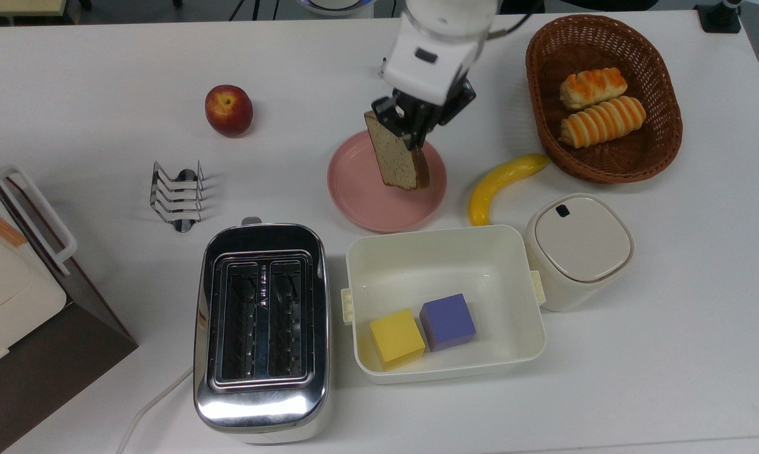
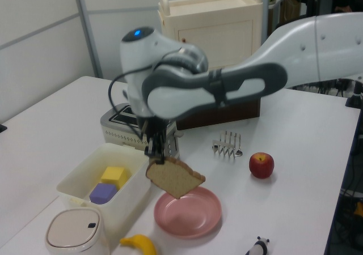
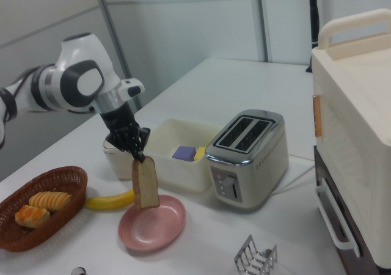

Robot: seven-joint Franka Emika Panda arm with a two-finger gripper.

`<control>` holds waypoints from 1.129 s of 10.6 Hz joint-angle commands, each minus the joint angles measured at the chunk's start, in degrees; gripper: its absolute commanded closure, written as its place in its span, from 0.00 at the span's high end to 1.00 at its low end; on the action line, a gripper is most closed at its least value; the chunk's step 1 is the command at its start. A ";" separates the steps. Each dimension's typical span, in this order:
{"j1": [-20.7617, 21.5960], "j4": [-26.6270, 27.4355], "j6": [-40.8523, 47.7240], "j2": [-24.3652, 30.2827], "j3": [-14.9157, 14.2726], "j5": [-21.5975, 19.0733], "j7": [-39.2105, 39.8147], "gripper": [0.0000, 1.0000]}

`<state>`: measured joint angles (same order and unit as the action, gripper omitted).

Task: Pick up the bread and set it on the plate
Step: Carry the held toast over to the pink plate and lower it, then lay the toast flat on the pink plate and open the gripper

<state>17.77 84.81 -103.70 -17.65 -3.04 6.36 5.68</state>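
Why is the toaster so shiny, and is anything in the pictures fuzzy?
In the top view the toaster has a chrome top that mirrors the room light, leaving a bright white glare along its near end. In the left view the arm looks a little smeared, and the bread held by the gripper over the plate does too. In the right view the light is soft, with faint shadows.
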 commanded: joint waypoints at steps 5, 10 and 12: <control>1.91 2.73 -4.58 -0.63 -1.71 11.39 -1.19 0.00; 4.11 7.12 -4.41 0.25 -1.71 14.91 -4.08 0.54; 4.29 7.39 -4.41 0.42 -1.71 16.92 -6.64 1.00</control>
<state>20.87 88.95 -107.49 -19.95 -3.82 20.57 1.99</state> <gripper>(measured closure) 0.749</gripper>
